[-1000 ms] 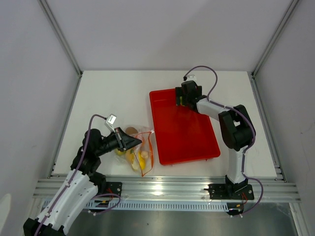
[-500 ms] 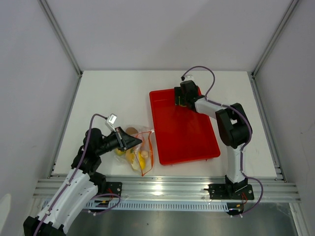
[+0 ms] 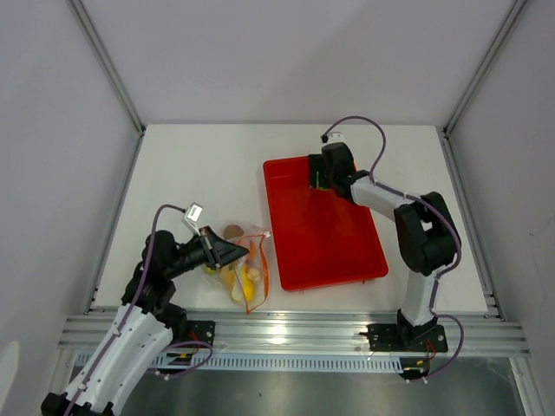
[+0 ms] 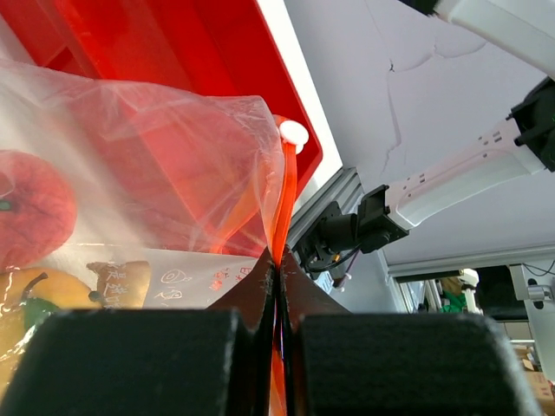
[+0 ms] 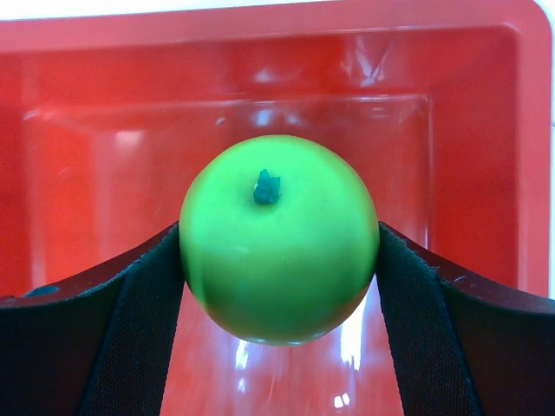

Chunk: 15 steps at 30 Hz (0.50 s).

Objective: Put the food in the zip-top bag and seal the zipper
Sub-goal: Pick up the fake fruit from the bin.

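- As viewed from above, the left gripper [image 3: 236,253] sits at the bag [image 3: 251,277], which lies on the table [image 3: 191,165] near its front edge, left of the red tray [image 3: 347,251]; fruits [image 3: 238,282] show inside the bag.
- Left wrist: fingers [image 4: 139,364] pressed together, clamping the orange-red zipper [image 4: 285,201].
- Right wrist: right gripper [image 5: 277,251], partly spread, clasps a green apple [image 5: 277,234] inside the tray's end.

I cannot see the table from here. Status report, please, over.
Left gripper shut on zipper, fruit already inside bag. Right gripper shut on green apple, inside red tray. Nothing seen blocking the way to the bag.
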{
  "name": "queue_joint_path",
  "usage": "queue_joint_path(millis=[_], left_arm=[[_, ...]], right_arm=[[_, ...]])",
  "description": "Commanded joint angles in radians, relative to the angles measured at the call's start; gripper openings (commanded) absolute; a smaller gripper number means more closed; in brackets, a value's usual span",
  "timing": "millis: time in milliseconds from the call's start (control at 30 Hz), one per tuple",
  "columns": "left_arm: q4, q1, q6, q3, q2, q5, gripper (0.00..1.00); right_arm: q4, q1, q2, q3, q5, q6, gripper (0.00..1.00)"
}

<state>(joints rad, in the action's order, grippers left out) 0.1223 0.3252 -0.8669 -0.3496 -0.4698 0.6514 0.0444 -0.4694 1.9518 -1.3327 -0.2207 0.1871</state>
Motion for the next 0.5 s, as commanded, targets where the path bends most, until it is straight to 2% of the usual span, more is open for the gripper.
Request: queue_joint_path(millis=[0, 200, 300, 400, 467], left_arm=[[0.020, 0.006, -0.023, -0.014, 0.043, 0.011, 0.01], [0.114, 0.006, -0.020, -0.023, 0.118, -0.016, 0.00], [0.144, 0.008, -0.021, -0.025, 0.152, -0.028, 0.01], [0.166, 0.006, -0.020, -0.026, 0.171, -0.033, 0.00], [0.172, 0.006, -0.021, -0.028, 0.177, -0.033, 0.01]], right_arm=[[0.012, -0.044, -0.187, 0.047, -0.009, 0.008, 0.15], [0.075, -0.188, -0.430, 0.211, -0.043, 0.023, 0.11], [0.130, -0.273, -0.613, 0.279, -0.020, 0.038, 0.09], [0.196, -0.356, -0.732, 0.328, 0.003, 0.057, 0.08], [0.233, -0.402, -0.858, 0.377, 0.065, 0.080, 0.07]])
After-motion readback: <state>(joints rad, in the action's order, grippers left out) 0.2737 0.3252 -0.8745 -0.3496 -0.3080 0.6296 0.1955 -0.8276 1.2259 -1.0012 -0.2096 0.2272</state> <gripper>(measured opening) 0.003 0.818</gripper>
